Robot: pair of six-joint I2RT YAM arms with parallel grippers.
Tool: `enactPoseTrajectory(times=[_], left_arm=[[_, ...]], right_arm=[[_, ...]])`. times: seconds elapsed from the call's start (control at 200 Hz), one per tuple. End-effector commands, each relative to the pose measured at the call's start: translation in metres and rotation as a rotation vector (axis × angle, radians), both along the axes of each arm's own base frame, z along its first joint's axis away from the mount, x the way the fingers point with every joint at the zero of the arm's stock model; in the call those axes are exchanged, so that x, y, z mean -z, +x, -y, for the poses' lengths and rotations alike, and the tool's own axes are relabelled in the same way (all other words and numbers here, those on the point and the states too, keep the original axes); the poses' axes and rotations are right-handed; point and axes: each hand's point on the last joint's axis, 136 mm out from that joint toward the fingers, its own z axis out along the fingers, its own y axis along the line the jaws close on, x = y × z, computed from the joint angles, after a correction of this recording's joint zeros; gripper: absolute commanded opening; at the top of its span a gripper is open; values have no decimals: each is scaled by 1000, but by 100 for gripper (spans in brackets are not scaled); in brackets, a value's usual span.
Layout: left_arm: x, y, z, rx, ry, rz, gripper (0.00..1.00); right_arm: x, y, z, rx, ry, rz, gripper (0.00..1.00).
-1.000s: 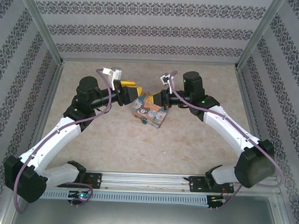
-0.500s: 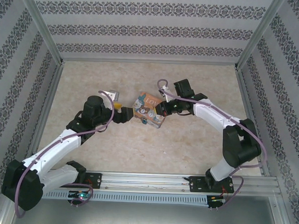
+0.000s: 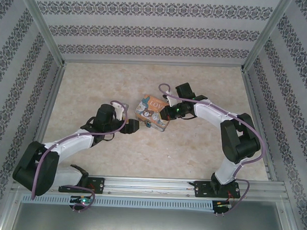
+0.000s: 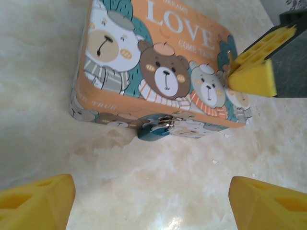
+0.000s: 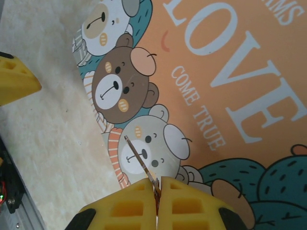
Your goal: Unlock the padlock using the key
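Right end effector (image 5: 158, 184) pinched shut on the thin key (image 5: 141, 160), tip poised above the lid of the orange tin (image 5: 230, 72).
Left end effector (image 4: 153, 201) spread wide and empty, facing the small teal padlock (image 4: 154, 130) at the foot of the tin's front wall, close to the worktop (image 4: 43, 72). Best approach, probably: brace the lock body with the left, lower the key off the lid to the front, line it up with the keyhole (too small to make out), push in straight, turn gently.
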Motion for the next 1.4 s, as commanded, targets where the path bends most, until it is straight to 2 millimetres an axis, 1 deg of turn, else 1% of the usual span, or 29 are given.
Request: enactPoseTrajectory(times=[0.0,0.235,0.42,0.869,1.089,1.244,1.399], left_arm=[[-5,11,6,8,-30,43,82],[12,19,8,-10,-35,22,79],[25,23,14,-11,-59,-9,75],[57,36,21,1,-39,-65,67],[60,42,29,12,-58,-56,66],[60,43,36,31,-41,-56,66],[59,42,43,43,-34,-60,64]], right_arm=[[16,-1,6,14,-33,-30,0],[36,-12,-1,-4,-37,-70,0],[48,-13,-6,-1,-21,-90,0],[53,-11,-10,-1,-17,-94,0],[55,-13,-8,-3,-26,-96,0],[55,-12,-9,-5,-26,-97,0],[55,-11,-9,-4,-28,-94,0]])
